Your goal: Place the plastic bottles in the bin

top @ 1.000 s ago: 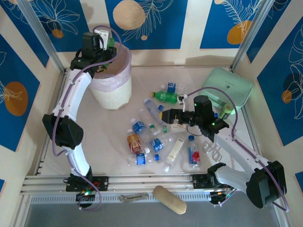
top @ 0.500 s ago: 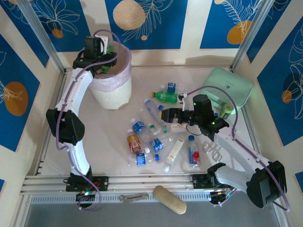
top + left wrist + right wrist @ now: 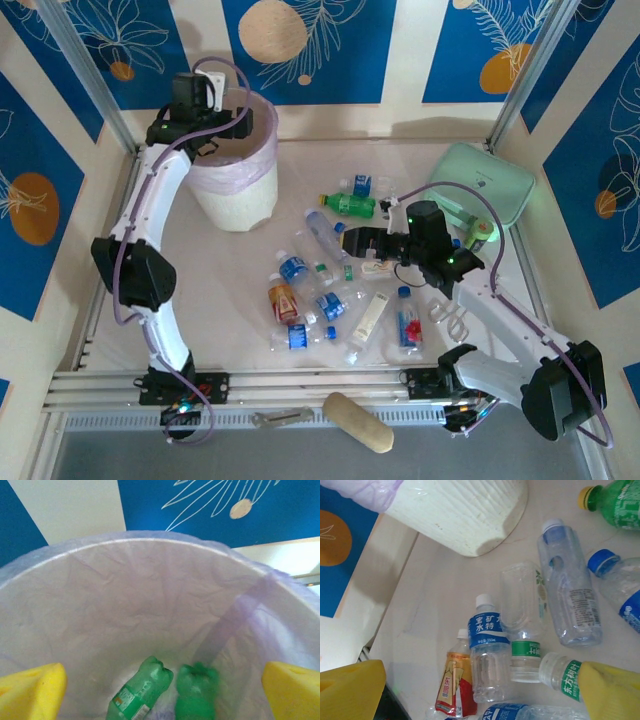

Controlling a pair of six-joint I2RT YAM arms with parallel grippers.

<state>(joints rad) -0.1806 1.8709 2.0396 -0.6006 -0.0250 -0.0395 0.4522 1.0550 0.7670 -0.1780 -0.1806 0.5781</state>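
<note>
Blue-patterned walls (image 3: 320, 50) are boxing in the worktop (image 3: 220, 290), where the bin (image 3: 243, 205) is standing far left. My left pincer (image 3: 161, 687) is hanging spread wide over the liner (image 3: 150, 605), and I'm judging it could be snagging that film when lifting away. My right pincer (image 3: 480, 690), likewise spread, is hovering over the crowded plastic bottles (image 3: 292, 268) mid-worktop; closing there risks pinching two or scattering neighbours beyond reach.
</note>
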